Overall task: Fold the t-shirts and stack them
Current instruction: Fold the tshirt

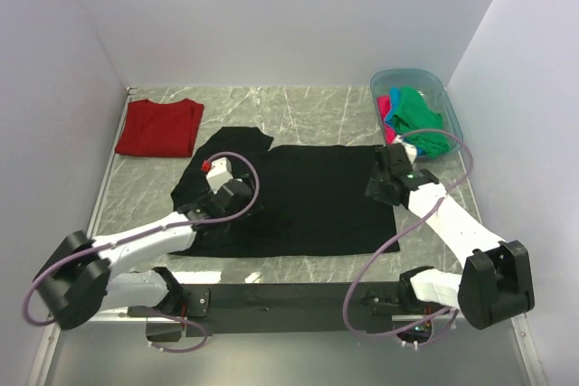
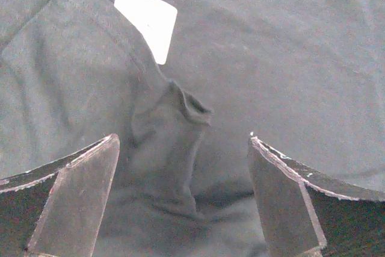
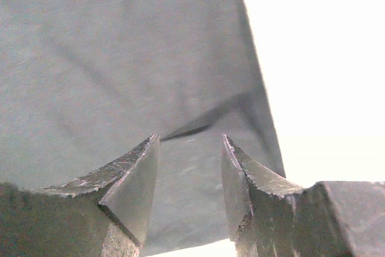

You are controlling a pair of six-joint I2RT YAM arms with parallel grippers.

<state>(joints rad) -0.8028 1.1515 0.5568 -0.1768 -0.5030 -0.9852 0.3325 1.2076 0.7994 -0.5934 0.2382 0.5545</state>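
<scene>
L arm reaches fwd from the near-left base over the left part of the black shirt (image 1: 317, 205), by the collar. L gripper (image 2: 183, 138) points down, jaws wide apart and empty, straddling a pinched-up ridge of cloth just below the white label (image 2: 147, 22). R arm angles fwd-left to the shirt's right edge. R gripper (image 3: 190, 138) has jaws partly apart, nothing clamped, tips close over the cloth; contact unclear. Black shirt lies spread mid-table (image 1: 298, 106). Red shirt (image 1: 158, 127) sits folded far left. Green, pink and blue shirts (image 1: 416, 108) are bunched in the tub (image 1: 407, 72), far right.
</scene>
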